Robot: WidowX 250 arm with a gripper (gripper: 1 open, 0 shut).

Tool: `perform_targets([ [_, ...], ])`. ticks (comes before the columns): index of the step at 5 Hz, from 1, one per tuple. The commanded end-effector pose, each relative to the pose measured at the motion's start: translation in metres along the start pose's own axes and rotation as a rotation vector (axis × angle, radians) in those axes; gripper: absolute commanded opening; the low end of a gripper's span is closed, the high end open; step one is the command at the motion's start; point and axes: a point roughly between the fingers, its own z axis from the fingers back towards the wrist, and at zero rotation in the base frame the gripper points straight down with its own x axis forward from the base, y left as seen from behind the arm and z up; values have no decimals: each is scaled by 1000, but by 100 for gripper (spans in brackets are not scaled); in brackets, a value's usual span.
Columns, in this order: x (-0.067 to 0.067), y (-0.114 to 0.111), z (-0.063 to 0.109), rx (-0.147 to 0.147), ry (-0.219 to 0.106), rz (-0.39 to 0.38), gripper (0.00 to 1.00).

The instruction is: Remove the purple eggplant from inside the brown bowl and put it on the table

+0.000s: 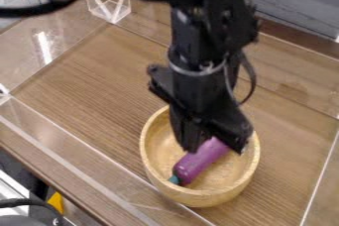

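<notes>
The purple eggplant [199,161] lies slanted inside the brown bowl [155,143], its green stem end [173,179] toward the bowl's near-left rim. The bowl sits on the table [93,81] near its front edge. My gripper [212,141] points straight down into the bowl, its black fingers [233,139] above the eggplant. The eggplant still rests on the bowl's floor. The arm hides the far part of the bowl.
Clear acrylic walls [54,42] run around the tabletop, one close in front of the bowl [106,185]. A small clear acrylic stand [109,8] is at the back left. Bare wood lies left of and behind the bowl.
</notes>
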Motion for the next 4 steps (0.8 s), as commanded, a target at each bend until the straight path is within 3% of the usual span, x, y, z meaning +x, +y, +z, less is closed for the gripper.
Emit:
perform_targets([
  [1,18,8,30,6,-61,31,100],
  [2,23,16,40,15,-72,55,100],
  [3,12,18,23,8,-61,55,0],
  [4,0,14,9,-10,-56,53,100],
])
